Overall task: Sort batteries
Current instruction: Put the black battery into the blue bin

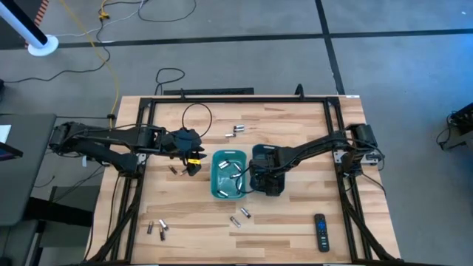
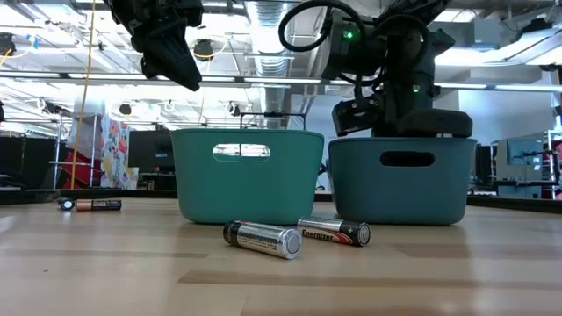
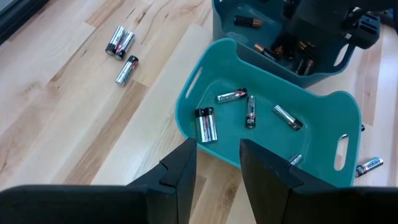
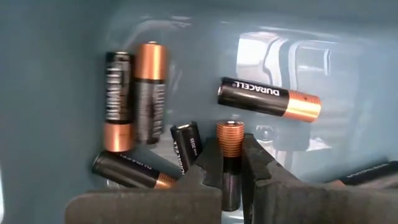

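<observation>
Two teal bins stand side by side mid-table. The lighter bin [image 1: 229, 175] [image 3: 339, 115] holds silvery batteries [image 3: 205, 124]. The darker bin [image 1: 267, 179] [image 2: 399, 180] holds dark batteries with copper ends [image 4: 135, 93]. My left gripper [image 3: 217, 149] [image 1: 194, 164] hovers open and empty above the table, just left of the lighter bin. My right gripper [image 4: 229, 144] [image 1: 264, 176] reaches down into the darker bin, shut on a dark, copper-ended battery [image 4: 230, 165]. Loose batteries lie on their sides on the wood [image 1: 236, 131] [image 1: 157, 227] [image 1: 240, 216] [image 2: 262, 238]. My right gripper pinches the battery's dark body [image 4: 231, 177] between its two fingers, coming from above and pointing down into the bin. The battery lies along the fingers, with its copper end [image 4: 230, 134] sticking out past the fingertips. I cannot tell whether it touches the bin floor.
A black remote control [image 1: 321, 230] lies near the table's near right corner. A dark cable loop [image 1: 196, 117] sticks out from my left gripper above the table. A battery pair [image 1: 176, 170] lies close to my left gripper. Black frame rails run along the table's edges.
</observation>
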Robot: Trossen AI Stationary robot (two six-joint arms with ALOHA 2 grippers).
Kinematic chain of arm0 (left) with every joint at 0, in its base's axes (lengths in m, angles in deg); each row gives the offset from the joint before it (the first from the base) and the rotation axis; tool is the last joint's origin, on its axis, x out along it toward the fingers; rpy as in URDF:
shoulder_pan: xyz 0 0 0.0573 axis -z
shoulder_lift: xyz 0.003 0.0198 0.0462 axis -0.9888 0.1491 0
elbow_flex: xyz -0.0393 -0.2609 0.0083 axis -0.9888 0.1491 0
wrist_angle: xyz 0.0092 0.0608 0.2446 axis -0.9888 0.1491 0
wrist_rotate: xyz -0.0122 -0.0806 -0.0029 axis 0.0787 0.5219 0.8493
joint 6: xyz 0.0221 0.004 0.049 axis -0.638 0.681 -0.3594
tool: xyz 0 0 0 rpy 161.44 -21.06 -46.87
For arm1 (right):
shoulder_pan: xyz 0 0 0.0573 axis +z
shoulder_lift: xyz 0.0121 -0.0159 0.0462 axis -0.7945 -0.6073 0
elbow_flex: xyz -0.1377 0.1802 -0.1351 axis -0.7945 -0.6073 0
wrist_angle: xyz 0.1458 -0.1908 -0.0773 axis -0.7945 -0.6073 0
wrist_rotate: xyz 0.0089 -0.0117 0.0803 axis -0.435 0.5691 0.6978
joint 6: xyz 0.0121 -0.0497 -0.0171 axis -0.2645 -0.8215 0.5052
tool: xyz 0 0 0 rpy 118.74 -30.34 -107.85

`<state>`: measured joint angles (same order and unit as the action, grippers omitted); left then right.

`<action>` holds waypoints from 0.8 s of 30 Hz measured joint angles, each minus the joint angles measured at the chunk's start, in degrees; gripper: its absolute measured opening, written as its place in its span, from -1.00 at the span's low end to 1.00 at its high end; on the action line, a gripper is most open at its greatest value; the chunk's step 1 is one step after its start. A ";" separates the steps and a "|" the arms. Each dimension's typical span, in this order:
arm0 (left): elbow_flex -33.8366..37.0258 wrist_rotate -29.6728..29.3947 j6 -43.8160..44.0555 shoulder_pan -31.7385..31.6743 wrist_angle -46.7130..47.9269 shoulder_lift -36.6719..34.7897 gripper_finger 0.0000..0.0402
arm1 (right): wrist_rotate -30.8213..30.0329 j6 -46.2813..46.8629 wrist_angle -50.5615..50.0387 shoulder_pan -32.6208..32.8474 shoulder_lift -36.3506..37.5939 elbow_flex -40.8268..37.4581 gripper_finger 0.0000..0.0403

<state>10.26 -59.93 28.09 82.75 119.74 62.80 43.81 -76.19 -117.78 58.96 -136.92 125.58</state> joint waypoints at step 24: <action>0.00 -0.01 0.11 -0.02 -0.29 0.01 -0.41 | -0.81 21.84 5.86 -3.53 2.65 -3.17 -0.91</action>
<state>10.26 -59.94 28.20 82.72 119.45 62.81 43.00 -54.35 -111.92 55.43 -134.27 122.40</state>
